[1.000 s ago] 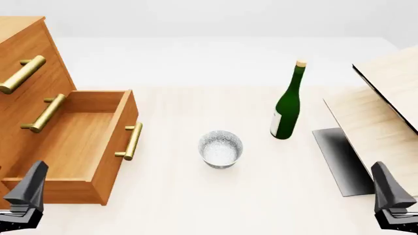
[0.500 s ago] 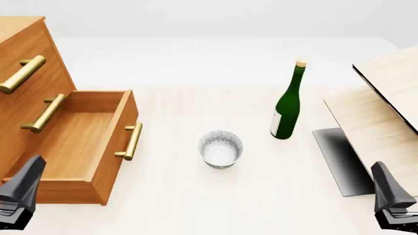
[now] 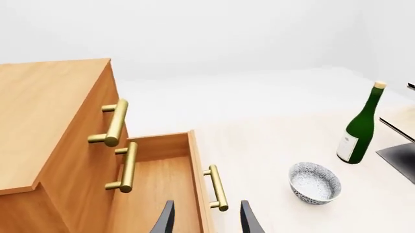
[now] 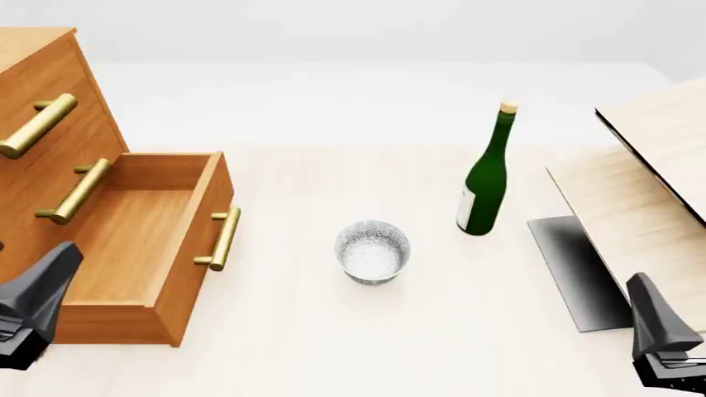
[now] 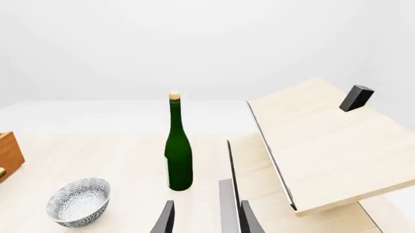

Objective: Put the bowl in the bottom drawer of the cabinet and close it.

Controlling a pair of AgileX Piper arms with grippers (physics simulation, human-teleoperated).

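Pale tabletop holds the bowl [image 4: 373, 251] well ahead of both grippers.

You have a green bottle [image 4: 484, 184] standing upright on the pale surface [image 4: 441, 331], cork-coloured cap on top and a white label low on its side. To its right, pale wood panels [image 4: 646, 198] lie tilted, overlapping one another, with a dark grey slab [image 4: 576, 269] at their foot.

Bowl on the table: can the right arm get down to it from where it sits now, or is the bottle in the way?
Probably yes. The bowl stands alone on bare table, apart from the green bottle, which is farther back. The right gripper is open and nothing lies between them.
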